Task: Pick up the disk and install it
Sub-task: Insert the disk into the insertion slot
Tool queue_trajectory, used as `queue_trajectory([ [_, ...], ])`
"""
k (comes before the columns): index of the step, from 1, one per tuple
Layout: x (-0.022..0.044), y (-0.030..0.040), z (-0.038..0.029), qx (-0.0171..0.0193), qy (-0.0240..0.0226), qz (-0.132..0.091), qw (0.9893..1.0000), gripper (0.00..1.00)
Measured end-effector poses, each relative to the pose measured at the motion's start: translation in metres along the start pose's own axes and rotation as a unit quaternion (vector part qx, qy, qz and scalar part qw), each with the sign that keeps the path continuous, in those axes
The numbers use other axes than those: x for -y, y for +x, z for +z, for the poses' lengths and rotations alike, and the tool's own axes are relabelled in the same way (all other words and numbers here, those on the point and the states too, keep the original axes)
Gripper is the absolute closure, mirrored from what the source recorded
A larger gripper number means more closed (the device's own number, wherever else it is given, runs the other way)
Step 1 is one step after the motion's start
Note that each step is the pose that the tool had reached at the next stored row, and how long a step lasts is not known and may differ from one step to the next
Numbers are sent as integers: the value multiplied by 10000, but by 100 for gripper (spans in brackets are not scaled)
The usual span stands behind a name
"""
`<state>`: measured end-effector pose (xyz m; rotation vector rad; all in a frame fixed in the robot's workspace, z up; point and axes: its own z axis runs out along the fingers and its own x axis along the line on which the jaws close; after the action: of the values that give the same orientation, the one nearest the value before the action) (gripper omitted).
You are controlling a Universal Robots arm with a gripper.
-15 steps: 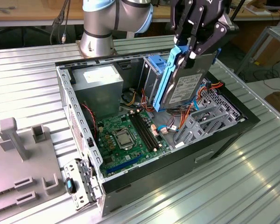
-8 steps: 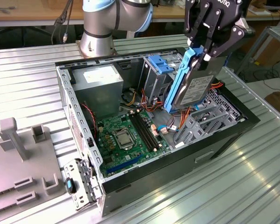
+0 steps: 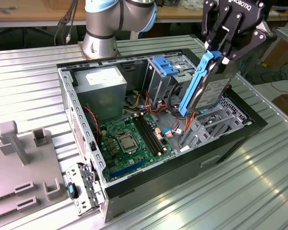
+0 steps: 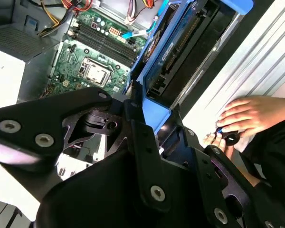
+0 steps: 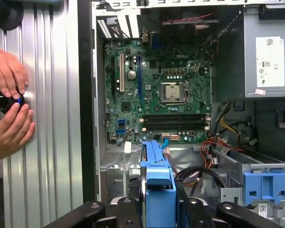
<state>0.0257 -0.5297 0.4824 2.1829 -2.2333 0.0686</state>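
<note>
**Disk gripped and hanging tilted over the cage**

You have the disk [image 3: 209, 91] clamped in the gripper [image 3: 220, 56]. The fingers are closed on its upper end, across the blue edge. It is off the table and above the open case [image 3: 182, 170]. In the exterior view it hangs steeply tilted, with its upper end toward 1 o'clock and its lower end toward 7. It sits at about 2 o'clock from the board [image 3: 127, 136], just above the grey cage [image 3: 209, 125].

Watch the lower corner first. Orange and red cables [image 3: 194, 116] bunch right under it, and I cannot tell whether the corner touches them or hangs just clear. If it catches one, it could drag a plug loose or push the disk off line.

The tilt is the second risk. At this angle the blue edge may catch on a cage rail and jam, and forcing it would twist the disk in the fingers.

The hold is at one end only, so most of the weight hangs below it. A knock could make the disk pivot or slip down toward the board.

In the first wrist view, two hands [image 5: 9, 130] rest on a black knob [image 5: 4, 101] on the ribbed table [image 5: 52, 118], just outside the case wall. A wide swing toward that side would bring the arm near them.
</note>
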Motion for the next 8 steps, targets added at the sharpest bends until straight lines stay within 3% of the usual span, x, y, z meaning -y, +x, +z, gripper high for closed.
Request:
queue_trajectory([
  [3, 42, 45, 5, 0, 0, 0, 10000, 63],
  [8, 191, 48, 10, -1, 0, 0, 10000, 63],
])
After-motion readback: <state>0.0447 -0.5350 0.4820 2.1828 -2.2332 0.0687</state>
